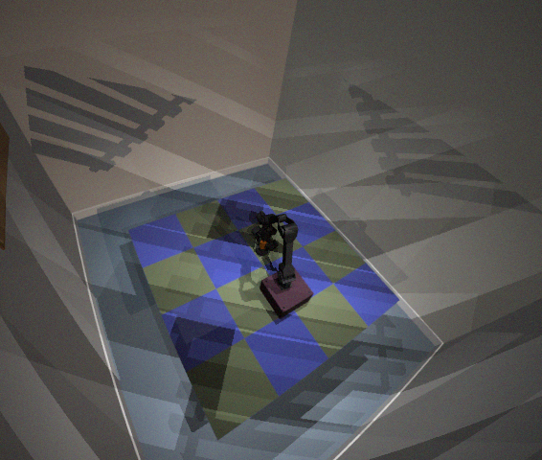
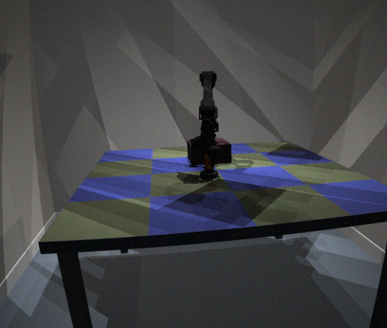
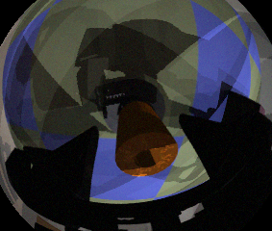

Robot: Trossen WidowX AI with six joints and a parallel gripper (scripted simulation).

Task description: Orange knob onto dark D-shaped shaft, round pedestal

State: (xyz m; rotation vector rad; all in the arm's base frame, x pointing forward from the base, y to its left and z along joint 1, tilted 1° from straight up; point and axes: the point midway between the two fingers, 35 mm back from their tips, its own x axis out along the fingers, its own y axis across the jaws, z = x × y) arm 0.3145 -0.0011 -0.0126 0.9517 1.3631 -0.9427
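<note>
The orange knob [image 1: 262,244] [image 2: 207,162] [image 3: 142,140] stands at the round pedestal [image 1: 262,251] [image 2: 208,174] [image 3: 150,89], its long axis running roughly upright from the checkered surface [image 1: 281,371] [image 2: 109,212] [image 3: 222,43]. One end points down to the pedestal; the other, with a dark patch on its face, points up toward the wrist camera. Whether it leans slightly, or sits all the way down, I cannot tell. In the top view, knob and pedestal are nearer the surface's upper edge than its bottom corner; in the exterior view they stand between the near edge and the arm's maroon base [image 1: 286,298] [image 2: 225,155]. The claw [image 1: 264,240] [image 2: 210,155] [image 3: 139,123] is spread wide, a finger on each side of the knob, gripping nothing, with visible gaps between them in the wrist view.
</note>
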